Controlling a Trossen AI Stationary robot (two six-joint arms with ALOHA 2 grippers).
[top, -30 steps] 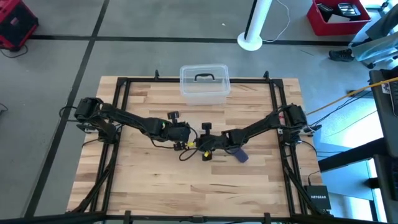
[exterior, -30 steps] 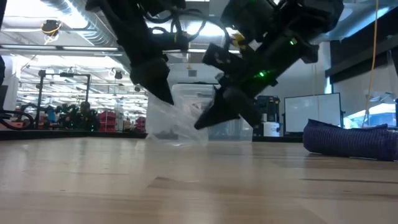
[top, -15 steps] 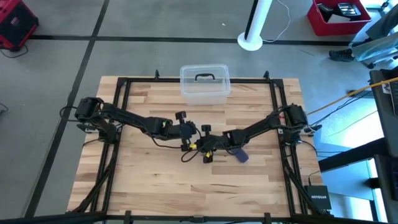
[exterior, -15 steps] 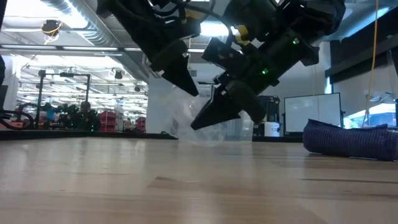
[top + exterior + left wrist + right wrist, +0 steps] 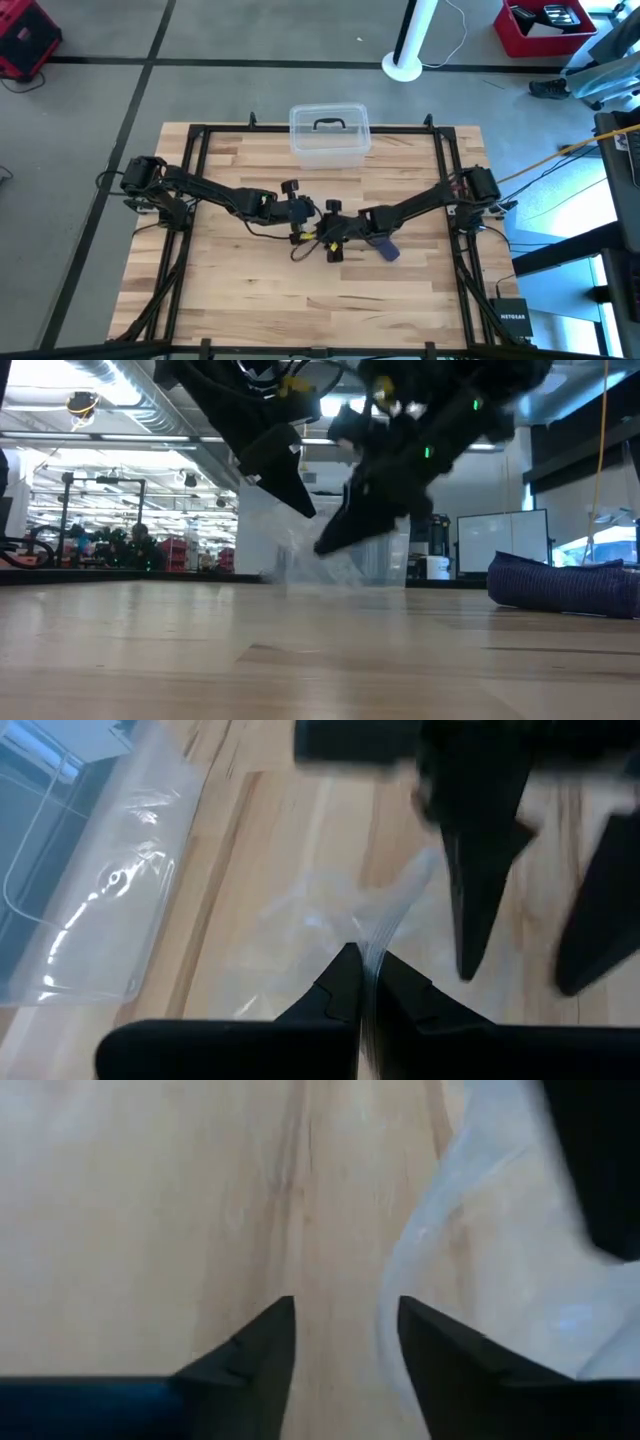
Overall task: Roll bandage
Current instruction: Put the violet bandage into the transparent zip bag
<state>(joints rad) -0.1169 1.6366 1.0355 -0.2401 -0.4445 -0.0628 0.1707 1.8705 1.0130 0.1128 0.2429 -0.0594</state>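
Seen from above, two dark robot arms reach inward over a wooden table and meet near its middle. The left gripper has its fingers pressed together on a thin edge of a clear crinkly plastic bag, pinching the film and holding it well above the wood. The right gripper is right beside it, and its two fingers stand apart with bare table showing between them; the bag's film lies next to one finger, not between the two, so this gripper holds nothing. From table height, both grippers hang over the surface with the hazy plastic drooping beneath them. The bandage, a dark blue-purple soft fabric bundle, lies on the table just beside the right arm's forearm, on the side nearer the front edge; at table height it shows as a rumpled blue heap resting flat, apart from both grippers. A clear plastic box with a black handle sits at the far edge of the table, well away from the arms
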